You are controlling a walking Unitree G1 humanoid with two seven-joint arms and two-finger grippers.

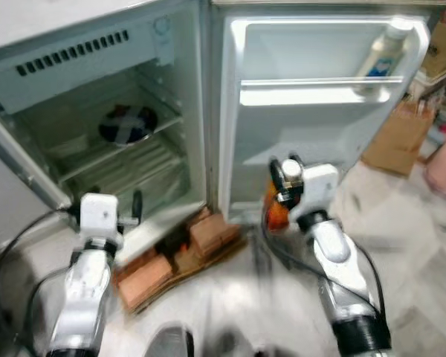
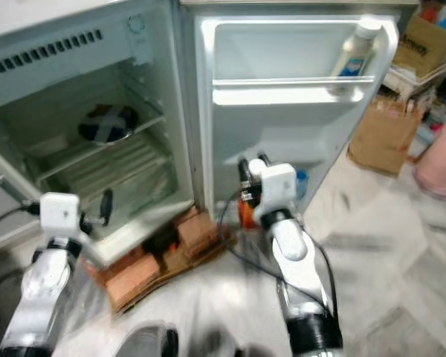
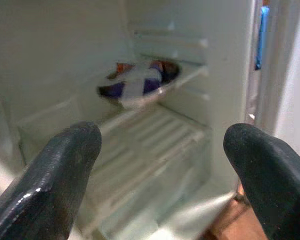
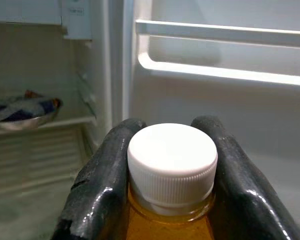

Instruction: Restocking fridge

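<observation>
Right hand grips white-capped amber bottle; left hand wide; labels unreadable.

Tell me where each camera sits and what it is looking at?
Left eye view: on the head, looking down at the open fridge; both silver arms show.
Right eye view: beside it, same scene, white bottle in the door shelf.
Left wrist view: on the left wrist, facing the bowl on the fridge shelf; left gripper jaws apart.
Right wrist view: on the right wrist, facing the door; right gripper jaws clamp the orange bottle.
Both wrist views share the bowl.
</observation>
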